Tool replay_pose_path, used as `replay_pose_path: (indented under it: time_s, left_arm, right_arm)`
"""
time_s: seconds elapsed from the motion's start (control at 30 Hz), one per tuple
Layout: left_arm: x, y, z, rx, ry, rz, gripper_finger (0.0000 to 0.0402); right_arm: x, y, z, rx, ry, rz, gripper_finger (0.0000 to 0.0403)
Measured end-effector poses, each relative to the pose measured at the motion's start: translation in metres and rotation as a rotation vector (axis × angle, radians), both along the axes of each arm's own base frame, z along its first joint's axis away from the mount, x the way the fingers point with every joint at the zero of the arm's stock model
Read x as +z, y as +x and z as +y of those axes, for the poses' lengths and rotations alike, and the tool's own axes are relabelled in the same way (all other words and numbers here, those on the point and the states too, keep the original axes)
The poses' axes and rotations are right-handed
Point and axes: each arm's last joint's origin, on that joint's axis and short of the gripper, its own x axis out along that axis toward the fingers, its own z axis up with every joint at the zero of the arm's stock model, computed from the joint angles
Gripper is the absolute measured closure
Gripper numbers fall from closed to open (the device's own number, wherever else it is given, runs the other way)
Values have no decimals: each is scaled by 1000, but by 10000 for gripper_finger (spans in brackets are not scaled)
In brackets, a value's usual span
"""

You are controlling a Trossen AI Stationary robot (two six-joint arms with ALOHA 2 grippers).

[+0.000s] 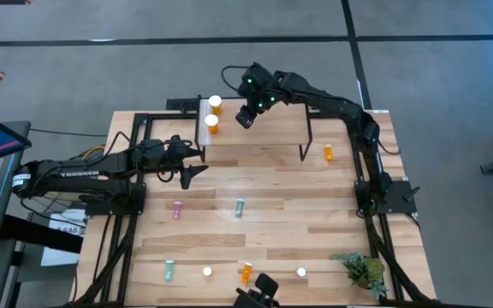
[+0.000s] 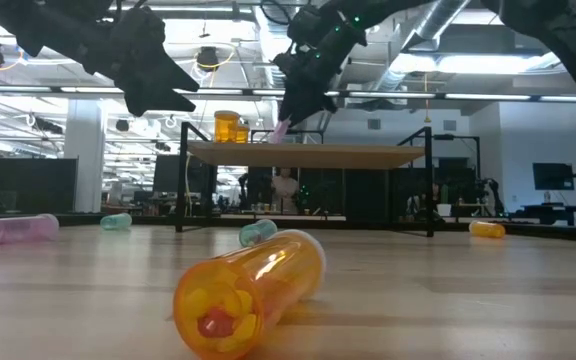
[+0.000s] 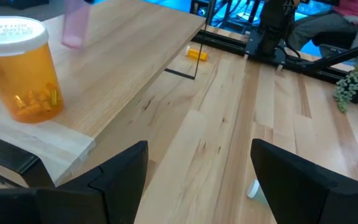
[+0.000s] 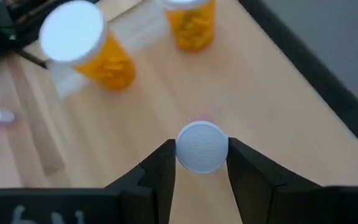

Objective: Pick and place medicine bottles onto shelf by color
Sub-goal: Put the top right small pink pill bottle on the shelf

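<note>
Above shelf (image 1: 255, 137) edge, right claw (image 4: 199, 163) gripping pink bottle (image 2: 280, 130)

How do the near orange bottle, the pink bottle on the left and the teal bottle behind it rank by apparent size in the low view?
1. Orange bottle, largest, though nearest the camera.
2. Pink bottle.
3. Teal bottle, smallest, though farther off, so true sizes stay unsure.

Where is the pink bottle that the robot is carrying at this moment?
The pink bottle is held in the right claw just above the shelf, near its left end, close to the two orange bottles standing there.
</note>
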Motion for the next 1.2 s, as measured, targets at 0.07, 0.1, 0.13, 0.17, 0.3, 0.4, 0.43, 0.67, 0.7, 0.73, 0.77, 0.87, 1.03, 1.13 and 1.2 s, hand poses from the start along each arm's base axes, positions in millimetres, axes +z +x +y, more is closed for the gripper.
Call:
replay_pose_path:
  time_s: [0.07, 0.1, 0.13, 0.17, 0.3, 0.4, 0.43, 0.67, 0.7, 0.73, 0.77, 0.87, 1.03, 1.13, 1.2]
  left_arm:
    - [0, 0, 0, 0, 0, 0, 132]
    - [0, 0, 0, 0, 0, 0, 132]
    - [0, 0, 0, 0, 0, 0, 132]
    - [0, 0, 0, 1, 1, 0, 132]
    - [0, 0, 0, 1, 1, -1, 132]
    - [0, 0, 0, 2, 1, -1, 132]
    - [0, 0, 0, 2, 1, -1, 132]
    - [0, 0, 0, 4, 3, -2, 132]
    - [0, 0, 0, 4, 3, -2, 132]
    - [0, 0, 0, 4, 3, -2, 132]
    - [0, 0, 0, 4, 3, -3, 132]
    - [0, 0, 0, 4, 3, -2, 132]
    - [0, 0, 0, 4, 3, -2, 132]
    - [0, 0, 0, 4, 3, -2, 132]
    - [0, 0, 0, 4, 3, -2, 132]
  right_arm:
    - [1, 1, -1, -2, -8, -12, 246]
    - [0, 0, -1, -5, -4, -6, 246]
    - [0, 0, -2, -7, -8, -8, 246]
    - [0, 1, -2, -7, -10, -12, 246]
    - [0, 1, -3, -11, -9, -15, 246]
    - [0, 0, -4, -14, -9, -15, 246]
    - [0, 0, -4, -14, -9, -15, 246]
    - [0, 1, -4, -14, -10, -18, 245]
    - [1, 1, -4, -14, -11, -19, 245]
    - [1, 1, -4, -15, -13, -23, 245]
    - [1, 1, -4, -16, -13, -26, 245]
    - [1, 1, -5, -16, -15, -29, 245]
    - [1, 1, -5, -23, -10, -33, 237]
    - [1, 1, -5, -28, -6, -35, 221]
    - [1, 1, -5, -28, -6, -35, 209]
